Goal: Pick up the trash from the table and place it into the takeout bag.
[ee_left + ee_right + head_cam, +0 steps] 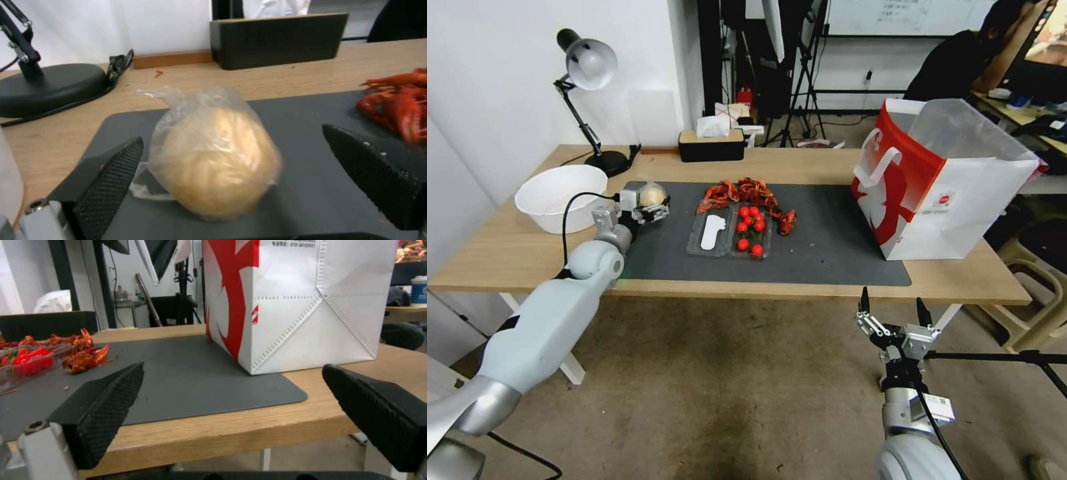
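The small clear bag with the yellowish lump (213, 156) lies on the dark mat (827, 247) at the left end of the surface (507, 253), and I have the left gripper (231, 173) around it, fingers spread on either side, not closed on it. Nothing is lifted, so I judge the task at its first pick. The takeout bag (947, 187) stands open at the right; I cannot see inside it. My right gripper (894, 313) waits open, just in front of the surface's front edge and a little above it.
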